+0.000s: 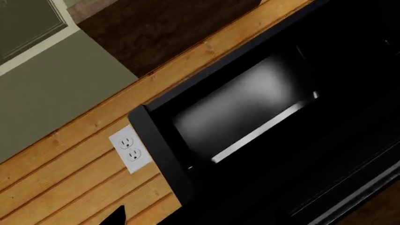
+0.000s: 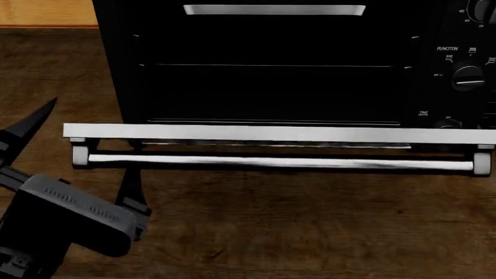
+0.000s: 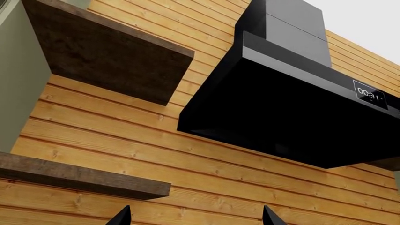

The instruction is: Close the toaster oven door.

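Note:
The toaster oven [image 2: 271,64] is a black box with wire racks inside and round knobs [image 2: 468,77] on its right panel. The toaster oven door [image 2: 279,132] is open and hangs out flat toward me, seen edge-on. Its long silver bar handle [image 2: 279,163] runs along the near edge. My left gripper [image 2: 92,139] is open and empty at the door's left end. One fingertip [image 2: 53,103] points up left of the door and the other finger [image 2: 132,192] reaches up under the handle's left end. The left wrist view shows the oven cavity [image 1: 250,108] and one fingertip [image 1: 119,214]. My right gripper [image 3: 196,214] is open and empty, facing the wall.
The oven stands on a dark wood counter [image 2: 294,226] before an orange plank wall [image 1: 69,164] with a white outlet [image 1: 130,148]. The right wrist view shows a black range hood [image 3: 293,112] and two dark wood shelves [image 3: 106,56].

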